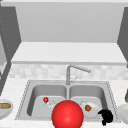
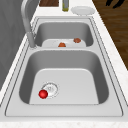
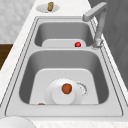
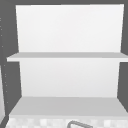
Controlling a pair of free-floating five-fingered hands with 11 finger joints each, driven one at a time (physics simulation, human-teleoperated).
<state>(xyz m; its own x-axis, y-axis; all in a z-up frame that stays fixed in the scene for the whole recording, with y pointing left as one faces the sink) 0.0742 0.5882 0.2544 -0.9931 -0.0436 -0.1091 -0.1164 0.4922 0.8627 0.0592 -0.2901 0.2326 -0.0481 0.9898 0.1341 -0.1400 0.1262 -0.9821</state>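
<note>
In front of counter, off to the right, right hand (image 1: 106, 116) hovers, fingers curled, holding nothing, clear of sink and white plate (image 1: 93, 110) bearing brown food piece (image 1: 88, 108) in right basin

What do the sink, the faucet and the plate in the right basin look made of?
Sink: likely brushed steel, matte grey with soft shading. Faucet: same grey metal look, no sharp highlights. Plate: plain white, probably glazed ceramic, could be plastic; a brown item sits on it. The right hand hovers clear of the sink.

Plate (image 3: 63, 95) in sink's right basin (image 3: 100, 75)
</note>
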